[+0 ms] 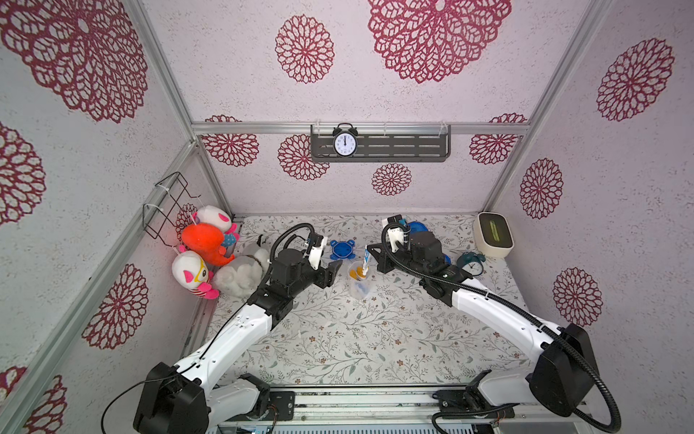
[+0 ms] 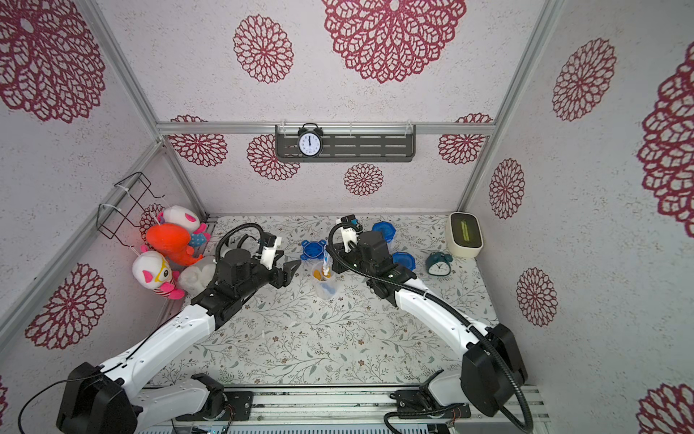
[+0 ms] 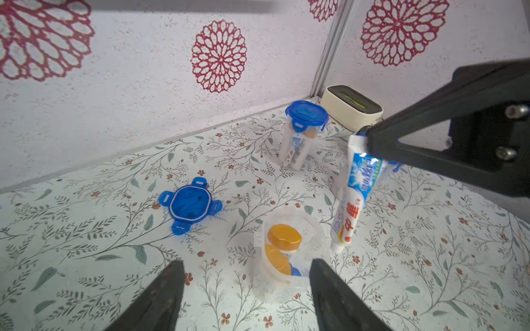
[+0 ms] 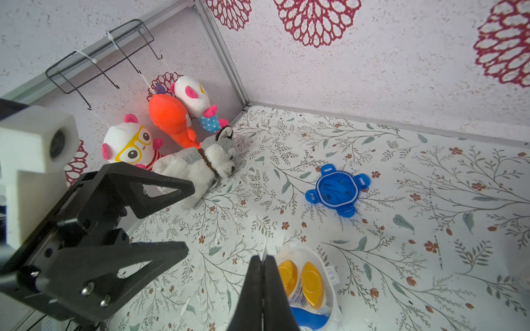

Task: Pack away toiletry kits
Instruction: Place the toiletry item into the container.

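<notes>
The right gripper point(image 3: 365, 143) is clamping the crimped end of the small white toothpaste tube with blue print point(image 3: 352, 195). The left wrist view is showing this grip. The right wrist view is showing only the pressed-together jaws with a thin white edge between them.

The tube is hanging cap-down at the rim of the open clear plastic jar point(image 3: 269, 289) mid-table; whether the cap is inside cannot be told. The jar is holding two orange-capped bottles point(image 4: 312, 280) and a blue item point(image 4: 309, 318).

The left gripper point(image 1: 334, 272) is standing spread and empty, just left of the jar. The loose blue four-tab lid point(image 1: 342, 250) is lying flat beyond it. The left wrist view alone is fully exposing a sealed blue-lidded jar point(image 3: 304, 134) at the back.
</notes>
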